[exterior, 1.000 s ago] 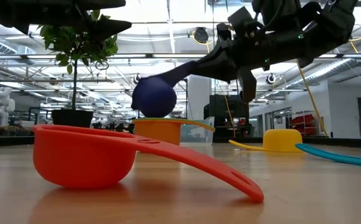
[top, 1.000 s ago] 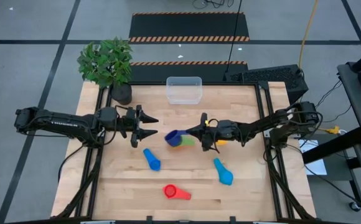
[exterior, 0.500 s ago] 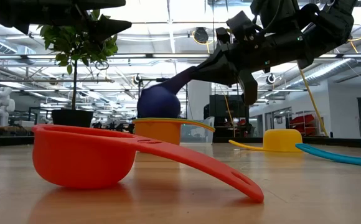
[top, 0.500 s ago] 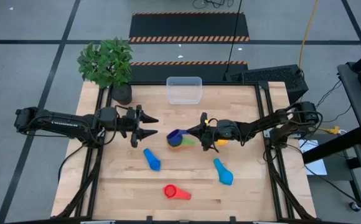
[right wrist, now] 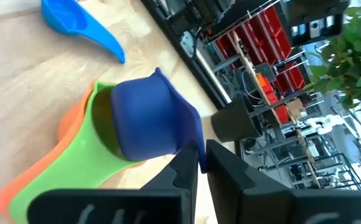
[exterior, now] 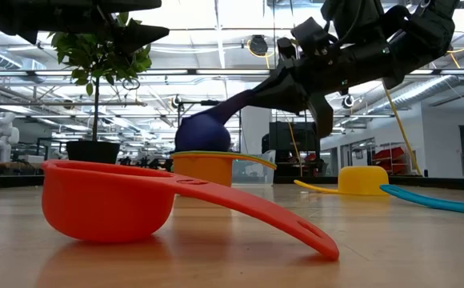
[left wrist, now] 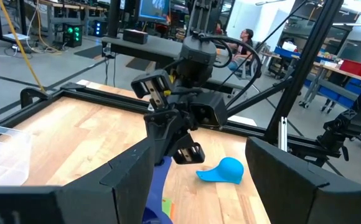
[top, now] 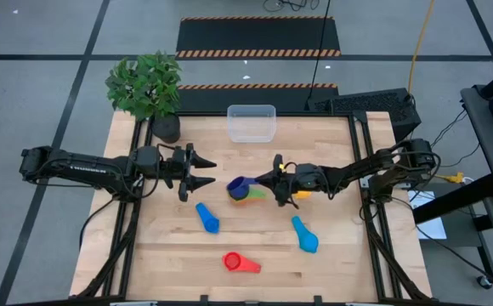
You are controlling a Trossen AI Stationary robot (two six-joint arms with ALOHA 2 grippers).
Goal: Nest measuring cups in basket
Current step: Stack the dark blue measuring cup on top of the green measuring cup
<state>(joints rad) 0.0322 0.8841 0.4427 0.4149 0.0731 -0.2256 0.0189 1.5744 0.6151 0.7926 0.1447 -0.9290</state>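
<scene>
My right gripper (top: 266, 180) is shut on the dark blue measuring cup (top: 238, 185) at the table's middle. That cup's bowl (exterior: 202, 132) sits in the mouth of a green cup (right wrist: 75, 168), which is nested in an orange cup (exterior: 204, 170). My left gripper (top: 206, 172) hovers open just left of the stack and holds nothing. Loose on the wood lie a blue cup (top: 206, 217), a light blue cup (top: 304, 235), a red cup (top: 240, 263) and a yellow cup (exterior: 360, 180). The clear basket (top: 252, 122) stands at the far edge. My right gripper pinches the dark blue cup's flat handle (right wrist: 199, 142) near its free end between its two fingers. The fingers come from the table's right, slanting slightly down, and lie along the handle. The cup is tilted, with its bowl (right wrist: 146, 121) down in the green cup.
A potted plant (top: 149, 89) stands at the far left corner, beside the basket. The yellow cup lies under my right arm. The red cup (exterior: 108, 200) lies close to the near edge. Bare wood shows between the stack and the basket.
My right gripper has tipped slightly downward and lowered the dark blue cup. Its bowl hung clear above the orange and green stack a second ago and now sits in the green cup's mouth.
</scene>
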